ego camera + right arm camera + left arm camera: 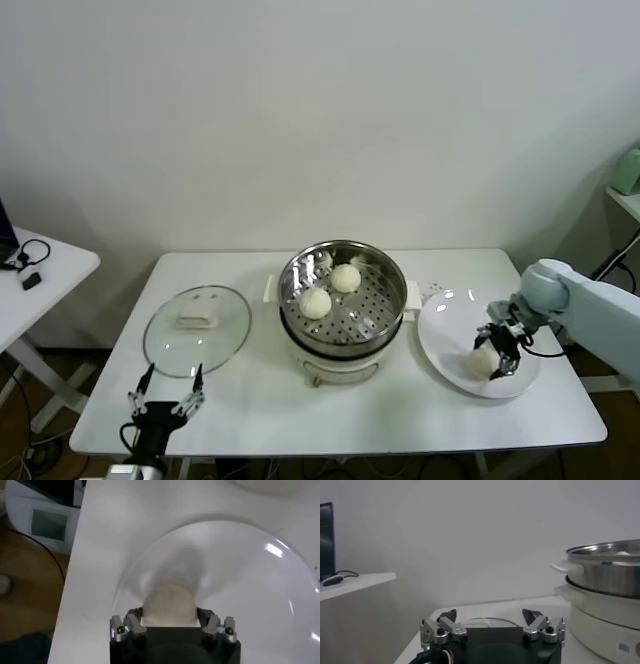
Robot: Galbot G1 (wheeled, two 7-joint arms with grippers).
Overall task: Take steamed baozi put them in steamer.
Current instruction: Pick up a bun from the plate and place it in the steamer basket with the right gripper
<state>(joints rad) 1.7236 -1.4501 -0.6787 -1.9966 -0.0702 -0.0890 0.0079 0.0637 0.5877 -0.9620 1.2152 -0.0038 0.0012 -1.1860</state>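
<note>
1. We count two steamed baozi [331, 290] already lying in the steamer [342, 298], one at the left side of the perforated floor and one toward its far side.
2. On the white plate [450, 318] to the right of the steamer we can see one more bun [484, 362], and our right tool [497, 352] is down over it with a finger on either side. The right wrist view shows the bun [168, 606] filling the gap between the fingers, so we judge it grasped, though not yet lifted off the plate.
3. So we reckon the job is about half done; this bun has to travel to the steamer. We see no fourth bun on the counter [250, 400].
4. Our left tool [166, 394] hangs released at the counter's near left edge, just in front of the glass lid [196, 330], well apart from the work.
5. The steamer's raised steel rim stands between plate and basket, so the bun must clear it; the nearer and right parts of the basket floor look free. The plate sits close to the counter's right edge.
</note>
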